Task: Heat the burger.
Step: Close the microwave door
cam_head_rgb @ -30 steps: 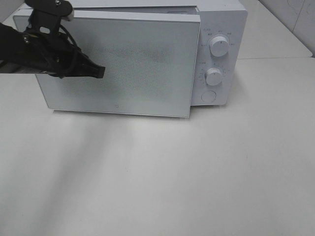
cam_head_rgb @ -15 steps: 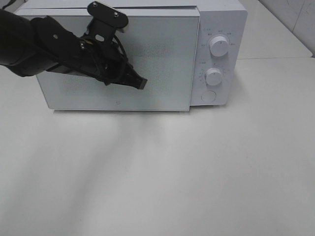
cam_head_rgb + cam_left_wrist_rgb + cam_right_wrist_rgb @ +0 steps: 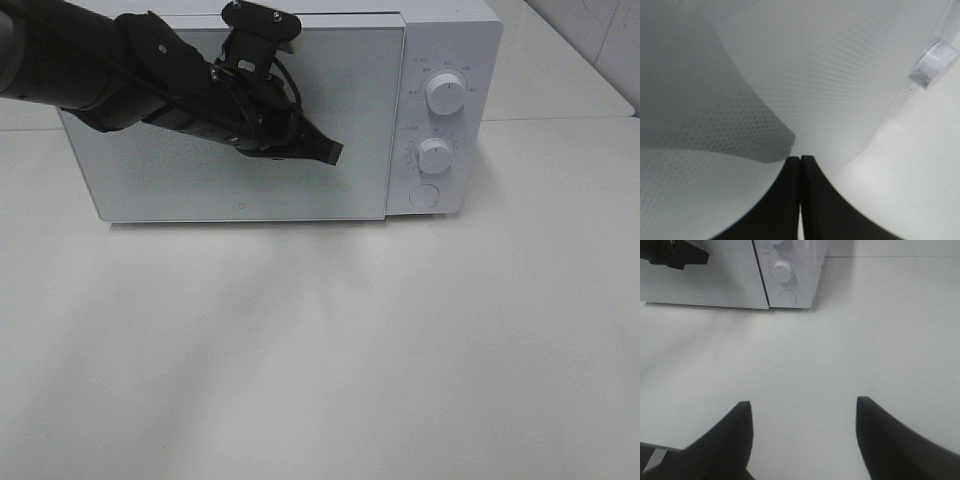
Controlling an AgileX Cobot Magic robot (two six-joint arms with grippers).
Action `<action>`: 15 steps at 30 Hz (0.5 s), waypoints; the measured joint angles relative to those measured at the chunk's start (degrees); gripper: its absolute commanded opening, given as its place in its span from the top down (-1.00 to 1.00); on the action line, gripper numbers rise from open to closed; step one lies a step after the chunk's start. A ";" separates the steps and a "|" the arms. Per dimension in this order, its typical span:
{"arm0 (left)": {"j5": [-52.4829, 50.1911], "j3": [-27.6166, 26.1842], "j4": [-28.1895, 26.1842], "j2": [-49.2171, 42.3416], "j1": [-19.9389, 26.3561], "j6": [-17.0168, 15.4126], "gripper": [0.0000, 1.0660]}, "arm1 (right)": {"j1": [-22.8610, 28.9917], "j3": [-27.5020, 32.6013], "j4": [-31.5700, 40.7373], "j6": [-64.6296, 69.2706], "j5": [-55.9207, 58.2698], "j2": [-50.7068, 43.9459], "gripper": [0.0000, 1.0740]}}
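Observation:
The burger is out of view. A white microwave (image 3: 440,60) stands at the back of the table, and its frosted door (image 3: 200,180) lies flat against its front. My left gripper (image 3: 330,152) is shut and empty, its tip pressed to the right half of that door; in the left wrist view the closed gripper (image 3: 800,162) touches the dotted door panel (image 3: 830,75). My right gripper (image 3: 802,407) hangs open and empty over bare table, well in front of the microwave (image 3: 790,270).
Two round knobs (image 3: 445,94) and a round button (image 3: 425,196) sit on the microwave's right panel. The black left arm (image 3: 90,70) crosses in front of the door from the left. White table (image 3: 330,350) stretches in front.
The left arm swept rightward across the door, which swung from ajar to flat against the microwave's front. The right gripper stayed as it was.

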 measured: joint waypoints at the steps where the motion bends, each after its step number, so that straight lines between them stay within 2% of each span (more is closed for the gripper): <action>1: 0.06 -0.40 -0.23 0.23 -0.23 -0.29 1.00 | 0.00 0.00 0.00 0.00 0.00 0.00 -0.07; 7: 0.11 -4.58 -1.49 2.69 -1.49 -1.38 1.00 | 0.00 0.00 0.00 0.00 0.00 0.00 -0.07; 15: 3.61 -6.93 -0.69 3.32 -2.23 -1.26 1.00 | 0.00 0.00 0.00 0.00 0.00 0.00 -0.07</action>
